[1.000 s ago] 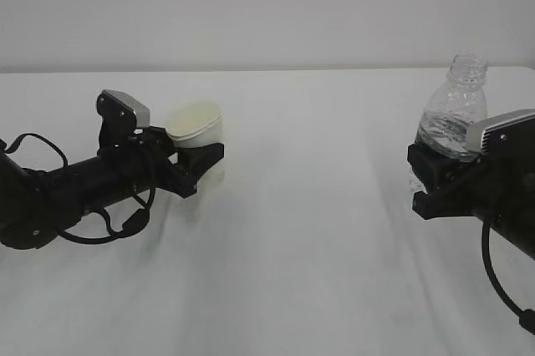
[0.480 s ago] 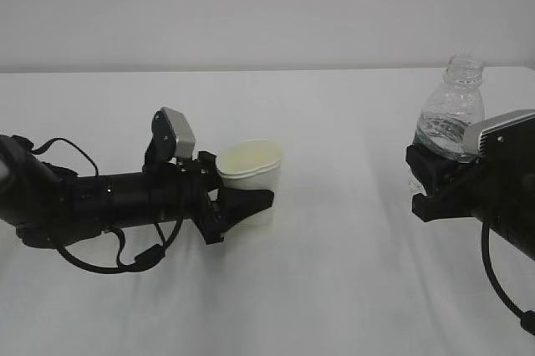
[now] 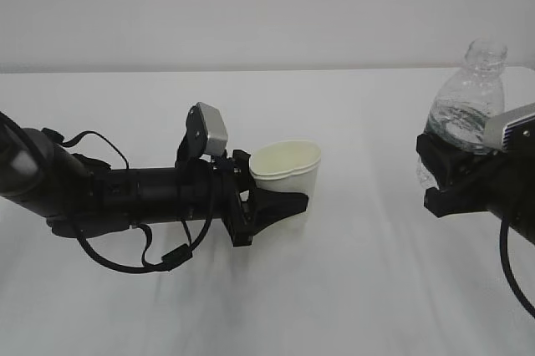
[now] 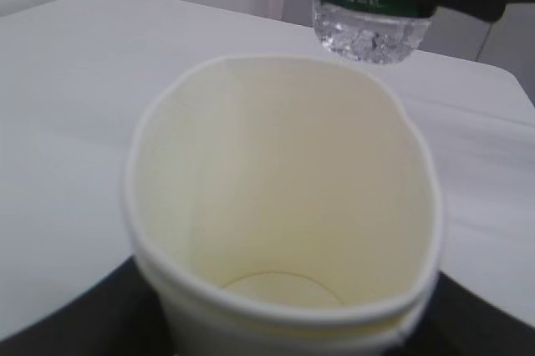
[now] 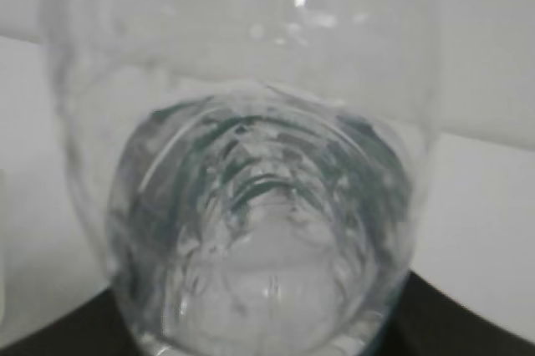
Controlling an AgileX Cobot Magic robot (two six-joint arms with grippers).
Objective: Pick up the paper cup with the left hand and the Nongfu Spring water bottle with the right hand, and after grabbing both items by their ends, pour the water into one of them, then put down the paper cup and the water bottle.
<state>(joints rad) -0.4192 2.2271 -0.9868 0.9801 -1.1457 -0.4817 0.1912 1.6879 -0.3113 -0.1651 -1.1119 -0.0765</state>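
On the left, the left hand (image 3: 272,201), a black two-finger gripper, is clamped around the side of the small white tapered paper cup (image 3: 286,174), holding it upright and empty above the middle of the white desk (image 3: 359,289). Near the desk's right edge, the right hand (image 3: 447,174) grips the clear ribbed Nongfu Spring water bottle (image 3: 468,105) by its lower end, neck tilted slightly, the water (image 3: 460,122) inside. Both are grasped; pouring seems next: bring the neck over the rim and tip it.
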